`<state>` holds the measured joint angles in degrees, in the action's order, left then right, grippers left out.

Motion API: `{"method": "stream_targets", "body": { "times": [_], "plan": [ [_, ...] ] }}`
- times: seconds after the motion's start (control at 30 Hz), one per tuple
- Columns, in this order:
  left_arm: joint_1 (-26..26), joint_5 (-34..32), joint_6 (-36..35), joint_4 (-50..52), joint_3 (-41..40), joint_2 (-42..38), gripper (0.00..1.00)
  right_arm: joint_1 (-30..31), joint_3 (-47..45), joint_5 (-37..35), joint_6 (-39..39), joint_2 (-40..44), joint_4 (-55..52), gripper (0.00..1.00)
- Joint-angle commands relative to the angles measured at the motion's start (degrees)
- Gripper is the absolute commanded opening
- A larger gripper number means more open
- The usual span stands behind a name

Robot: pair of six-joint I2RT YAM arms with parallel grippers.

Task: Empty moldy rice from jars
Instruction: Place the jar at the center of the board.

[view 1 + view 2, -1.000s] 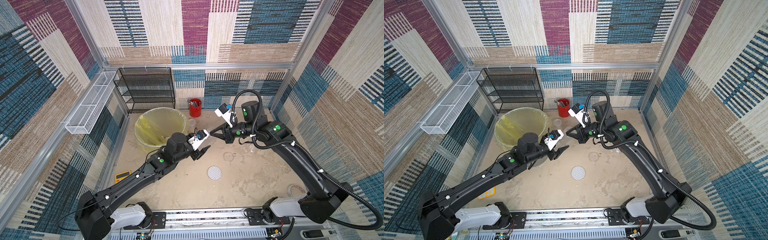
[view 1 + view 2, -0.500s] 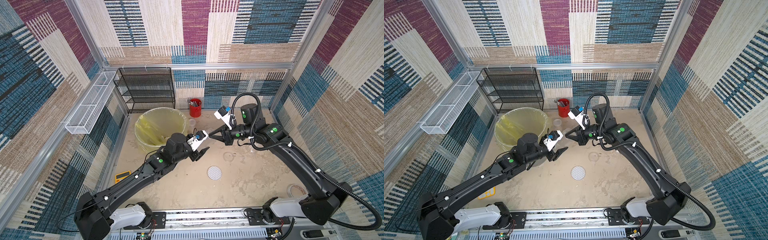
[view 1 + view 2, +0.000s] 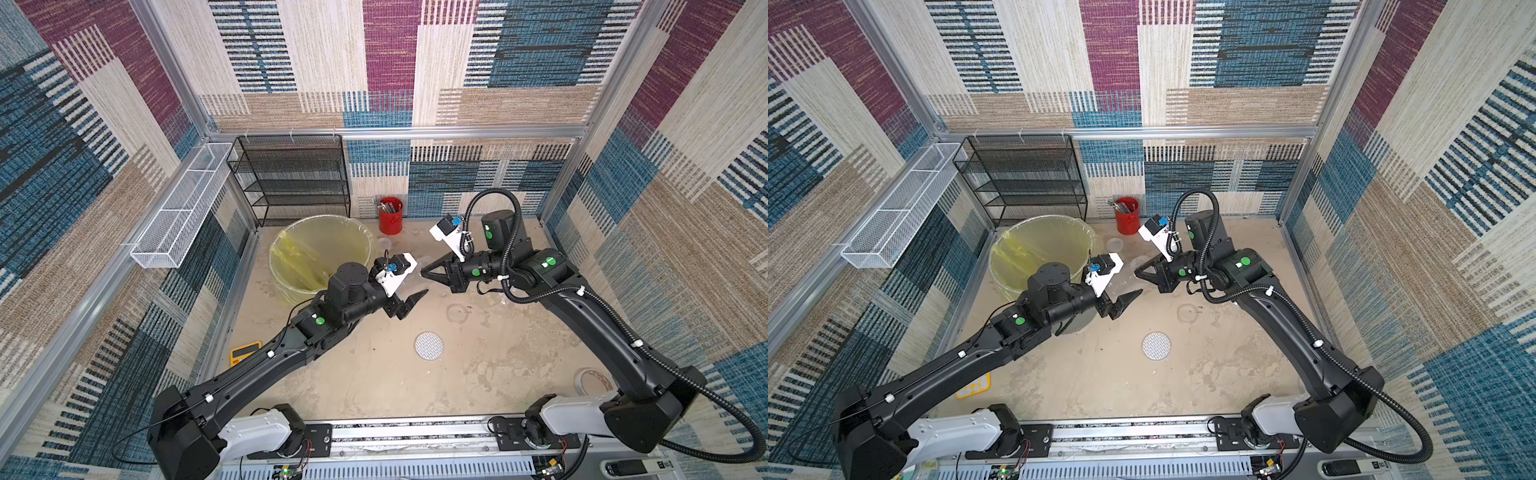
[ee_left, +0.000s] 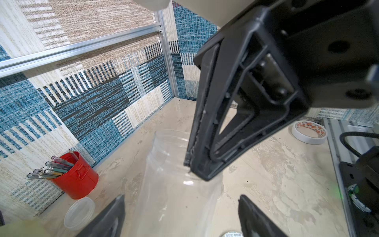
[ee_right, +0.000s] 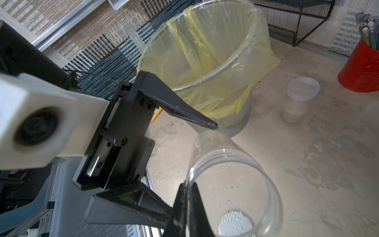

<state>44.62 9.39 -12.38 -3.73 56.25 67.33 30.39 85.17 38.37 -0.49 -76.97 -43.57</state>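
Grey mesh waste bin with yellow plastic liner (image 3: pixel 307 253) stands at the left rear of the beige table (image 3: pixel 374 374). Between it and the red metal cup of pens (image 3: pixel 390 222), a small clear lidded jar (image 5: pixel 297 100) stands upright; pale off-white moldy rice (image 5: pixel 293 115) fills its lower part. Left gripper (image 4: pixel 182 196): jaws apart, one on either side of the base end of a wide clear plastic jar (image 4: pixel 170 164); contact cannot be told. This jar is tilted, open mouth toward the right arm, table visible through its wall. Right gripper (image 3: pixel 428 273): jaws together, clamped on the wall at the jar's rim. Round silver disc (image 3: pixel 429 345) lies on the table nearer the arm bases. White tape roll (image 3: pixel 590 380) lies far right.
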Motion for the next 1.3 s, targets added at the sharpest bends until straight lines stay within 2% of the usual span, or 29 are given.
{"method": "stream_targets", "body": {
  "times": [0.0, 0.17, 0.33, 0.37, 0.4, 0.5, 0.57, 0.67, 0.87, 0.93, 1.1, 1.27],
  "plan": [
    [-0.07, 0.98, 0.74, -0.97, 0.44, -0.68, 0.89, 0.11, 0.83, -2.06, 0.48, -0.02, 0.82, 0.0],
    [-0.06, 0.26, -1.05, 3.19, 0.79, -2.47, 0.9, 0.11, 4.46, -6.98, 0.49, -1.59, -1.66, 0.0],
    [-0.13, -2.87, -2.52, 7.42, 0.14, -6.34, 0.91, 0.02, 11.48, -16.11, 1.53, -6.44, -7.92, 0.0],
    [-0.11, -3.41, -2.55, 8.09, 0.0, -7.11, 0.92, -0.06, 12.33, -17.82, 1.71, -7.25, -8.62, 0.0],
    [-0.13, -3.78, -2.48, 8.88, -0.15, -8.05, 0.98, -0.2, 13.05, -19.72, 1.87, -8.54, -9.38, 0.0],
    [-0.11, -4.48, -2.14, 11.34, -0.48, -10.61, 0.99, -0.96, 15.53, -26.96, 2.6, -12.53, -11.45, 0.0],
    [-0.14, -4.81, -2.09, 12.94, -0.98, -12.31, 0.99, -2.16, 17.21, -30.55, 2.93, -15.47, -12.73, 0.0],
    [-0.11, -5.62, -1.64, 14.01, -2.33, -15.41, 0.99, -4.97, 19.34, -32.01, 3.35, -19.4, -13.51, 0.0],
    [-0.07, -6.81, -0.85, 13.06, -5.16, -19.74, 0.99, -9.55, 21.28, -41.24, 3.64, -27.84, -17.24, 0.0],
    [-0.07, -6.92, -1.18, 12.86, -5.67, -20.38, 0.99, -11.24, 21.21, -40.0, 3.65, -30.51, -17.15, 0.0],
    [-0.06, -6.77, -1.33, 13.39, -6.02, -21.08, 0.99, -12.28, 23.18, -44.01, 4.1, -36.29, -18.94, 0.0],
    [-0.07, -6.49, -1.05, 13.0, -6.6, -21.8, 0.99, -13.82, 25.86, -44.26, 3.49, -39.98, -20.36, 0.0]
  ]
}}
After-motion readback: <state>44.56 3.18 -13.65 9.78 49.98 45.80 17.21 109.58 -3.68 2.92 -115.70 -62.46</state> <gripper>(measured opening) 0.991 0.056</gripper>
